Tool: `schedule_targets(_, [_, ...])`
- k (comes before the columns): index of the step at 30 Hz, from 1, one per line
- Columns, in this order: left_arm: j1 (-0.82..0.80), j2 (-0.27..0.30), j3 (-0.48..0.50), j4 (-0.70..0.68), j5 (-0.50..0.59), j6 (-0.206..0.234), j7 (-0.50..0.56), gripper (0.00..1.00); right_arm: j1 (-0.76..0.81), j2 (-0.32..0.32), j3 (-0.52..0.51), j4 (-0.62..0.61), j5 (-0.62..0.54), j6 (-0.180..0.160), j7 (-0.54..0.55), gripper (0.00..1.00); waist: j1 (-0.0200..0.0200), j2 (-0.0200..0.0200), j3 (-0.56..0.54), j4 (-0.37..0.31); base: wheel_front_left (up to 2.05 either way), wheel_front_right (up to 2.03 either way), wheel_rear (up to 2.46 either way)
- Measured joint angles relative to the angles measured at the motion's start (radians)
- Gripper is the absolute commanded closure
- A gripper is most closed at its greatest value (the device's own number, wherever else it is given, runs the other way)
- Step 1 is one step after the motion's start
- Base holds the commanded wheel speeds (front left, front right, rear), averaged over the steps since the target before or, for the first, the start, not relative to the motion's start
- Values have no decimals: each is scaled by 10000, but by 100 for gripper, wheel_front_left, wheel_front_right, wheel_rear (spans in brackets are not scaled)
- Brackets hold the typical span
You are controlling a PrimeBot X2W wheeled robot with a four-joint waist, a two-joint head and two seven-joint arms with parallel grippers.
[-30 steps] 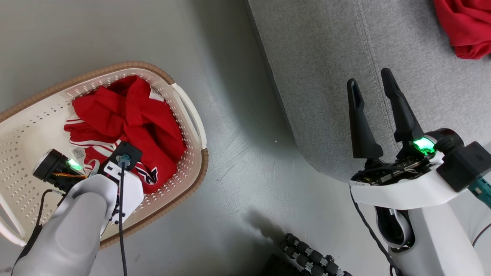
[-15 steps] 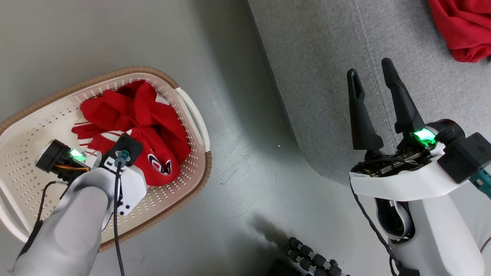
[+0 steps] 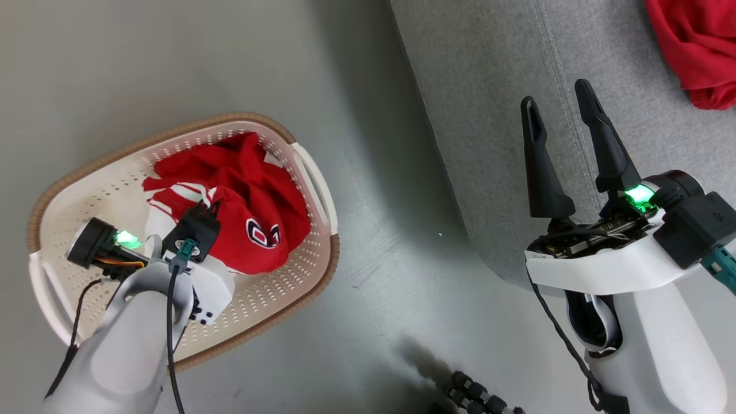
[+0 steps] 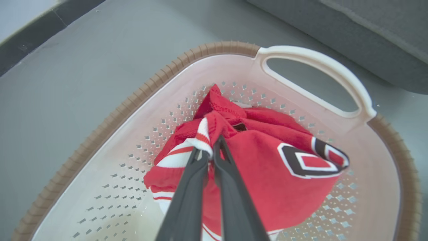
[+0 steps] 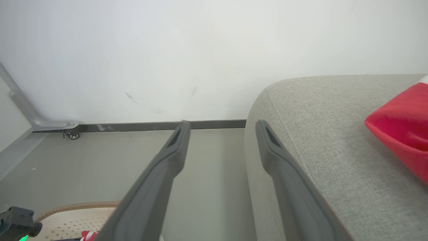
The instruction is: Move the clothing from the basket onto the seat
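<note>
The cream basket (image 3: 115, 152) with a brown rim (image 4: 160, 77) stands on the floor at the left. A bunched red garment of the clothing (image 3: 253, 207) with white stripes and a black-and-white logo lies in it. My left gripper (image 4: 210, 147) is shut on a striped fold of this garment (image 4: 267, 174), which hangs bunched from the fingertips above the basket floor. My right gripper (image 3: 555, 93) stands open with nothing between its fingers, over the front edge of the light grey seat (image 3: 494, 86). A second red garment (image 3: 698, 46) lies on the seat (image 5: 317, 134) to the right of the right gripper (image 5: 223, 124).
Grey floor runs between basket and seat. A black roller-studded wheel of my base shows at the bottom edge. A white wall with a dark baseboard stands behind, and a metal frame on a caster (image 5: 72, 134) sits at its foot.
The left gripper has drawn the garment up and together, so it bunches and its logo now faces up. The head camera has shifted; the right gripper stays open in place.
</note>
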Motion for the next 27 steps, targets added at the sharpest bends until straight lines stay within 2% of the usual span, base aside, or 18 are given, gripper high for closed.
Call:
schedule_targets(18, [771, -583, 798, -1799, -888, 794, -355, 100, -208, -38, -21, 330, -1089, 0, 0, 0, 0, 0, -1254, 983, 0, 0, 0])
schedule_targets(27, [1260, -746, 1091, -2623, -1202, 978, -431, 100, -203, -50, 2, 631, -1381, 0, 0, 0, 0, 0, -1932, 1475, 0, 0, 0])
